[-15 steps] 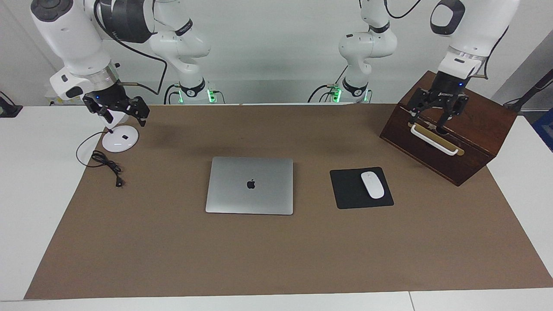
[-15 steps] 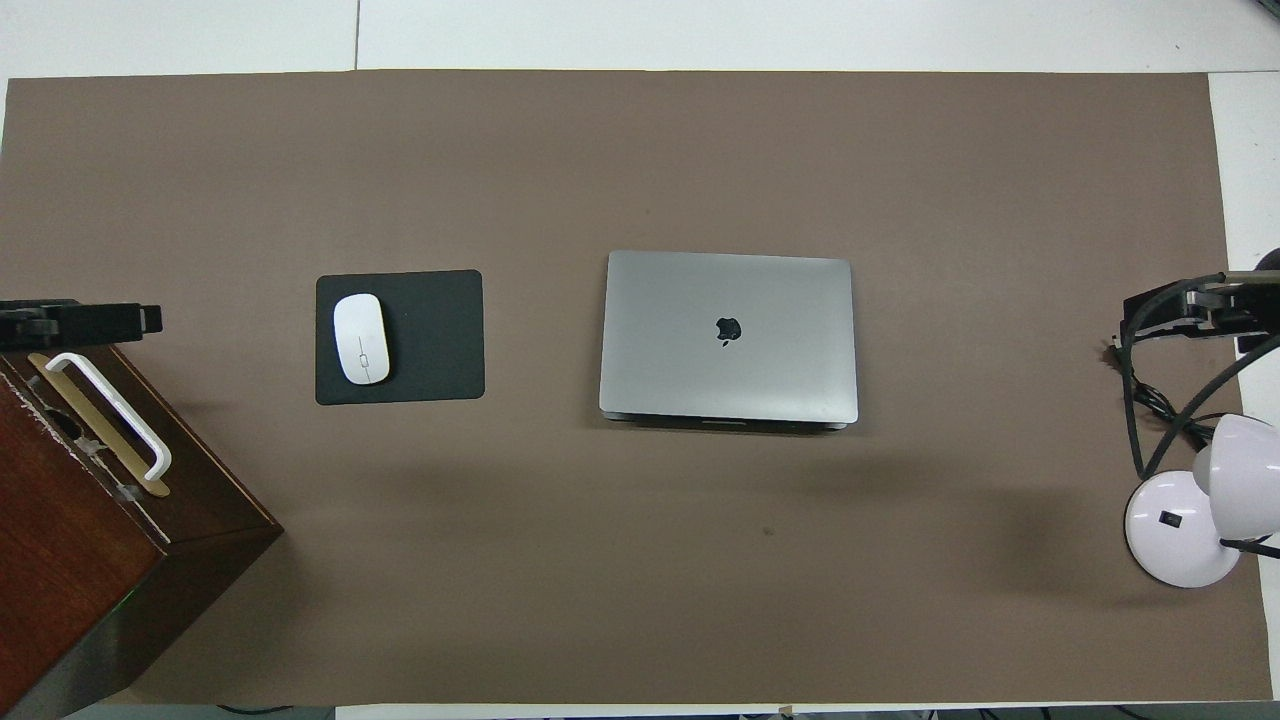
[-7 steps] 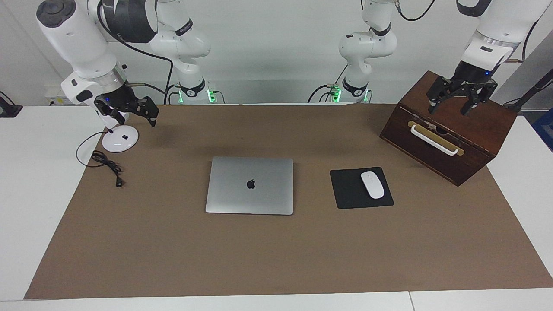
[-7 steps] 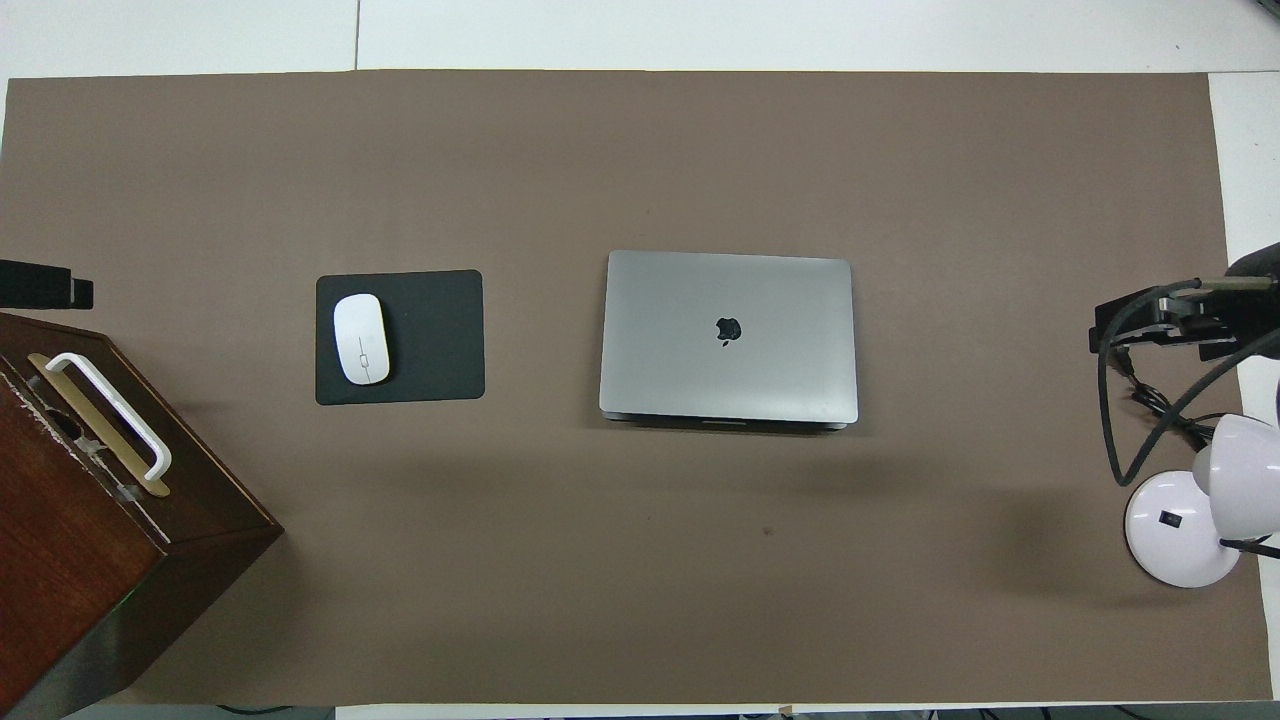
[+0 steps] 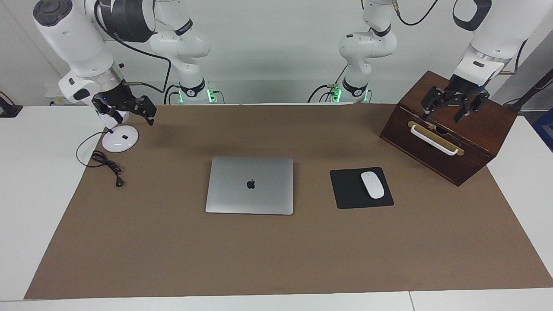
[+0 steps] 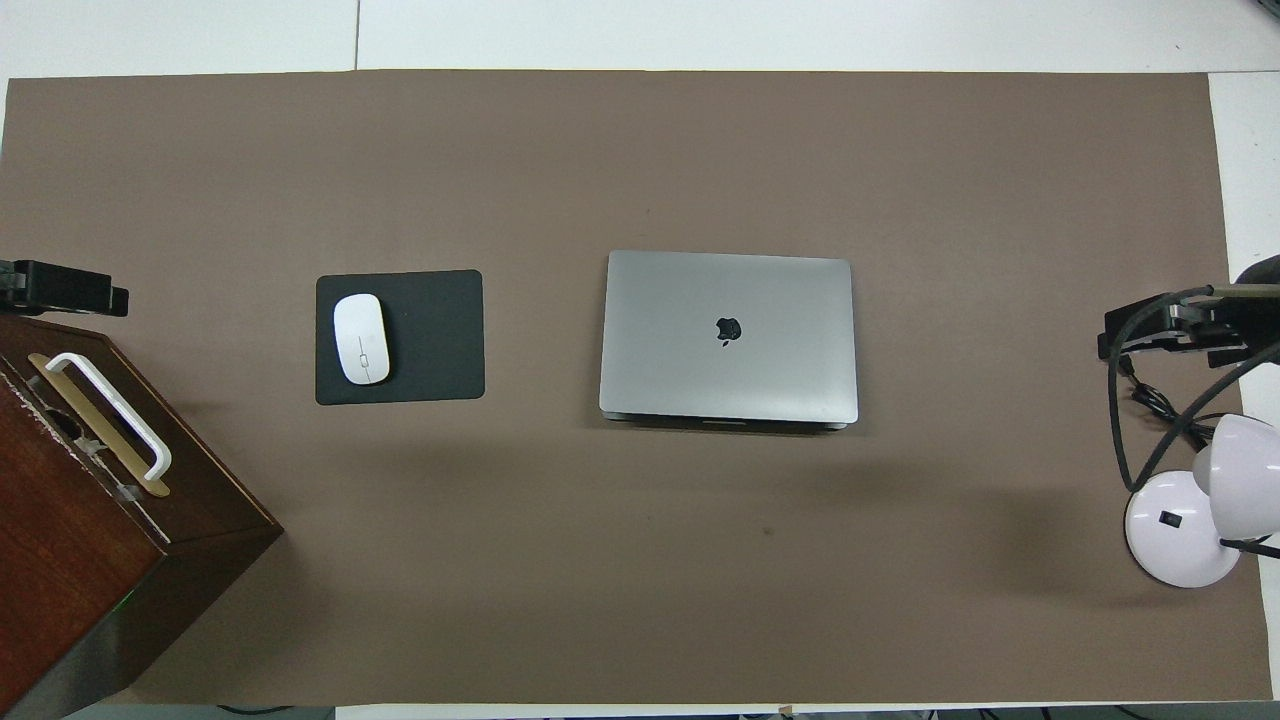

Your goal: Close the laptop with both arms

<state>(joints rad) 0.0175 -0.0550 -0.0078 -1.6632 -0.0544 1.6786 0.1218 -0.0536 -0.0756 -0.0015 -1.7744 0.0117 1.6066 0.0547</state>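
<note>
Laptop (image 5: 249, 185) sits mid-frame, lid already flat, long axis across the frame. My left gripper (image 5: 449, 110), upper right, and right gripper (image 5: 128, 111), upper left, both fingers apart, roughly equally distant.

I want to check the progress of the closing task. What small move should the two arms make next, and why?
Probably none toward the thin silver-grey laptop: its lid already lies flat and shut. The open left gripper hangs over the dark wooden box, and the open right gripper near the white round lamp base, both holding nothing. I would only draw both arms back to rest.
</note>
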